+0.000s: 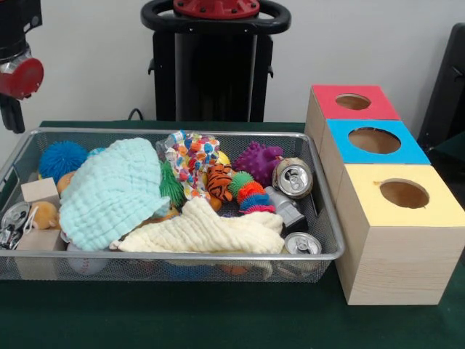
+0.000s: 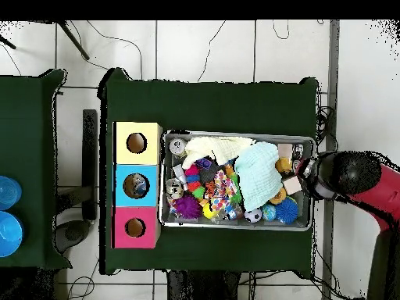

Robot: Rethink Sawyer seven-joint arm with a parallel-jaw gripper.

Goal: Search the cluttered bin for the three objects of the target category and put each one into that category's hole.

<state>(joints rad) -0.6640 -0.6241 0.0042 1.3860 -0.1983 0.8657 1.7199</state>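
The silver mesh bin (image 1: 328, 218) is full of clutter; it also shows in the overhead view (image 2: 238, 225). One clear plastic bottle (image 1: 285, 209) lies on its side between two silver cans (image 1: 293, 177) (image 1: 301, 244) at the bin's right end. Another bottle shows partly under a patterned cloth; cloths cover much of the bin. The blue-top box's hole (image 1: 374, 140) is the middle one; in the overhead view this hole (image 2: 136, 185) shows something blue and white inside. My gripper (image 2: 306, 168) hangs under the red and black arm (image 1: 18, 73) over the bin's end far from the boxes, mostly hidden.
A mint cloth (image 1: 112, 190), a cream cloth (image 1: 203, 233) and a patterned cloth (image 1: 192, 156) lie over spiky balls, wooden blocks and toys. The red-top box (image 1: 354, 102) and the yellow-top box (image 1: 403, 194) flank the blue one. Another can (image 1: 14, 214) lies at the bin's left end.
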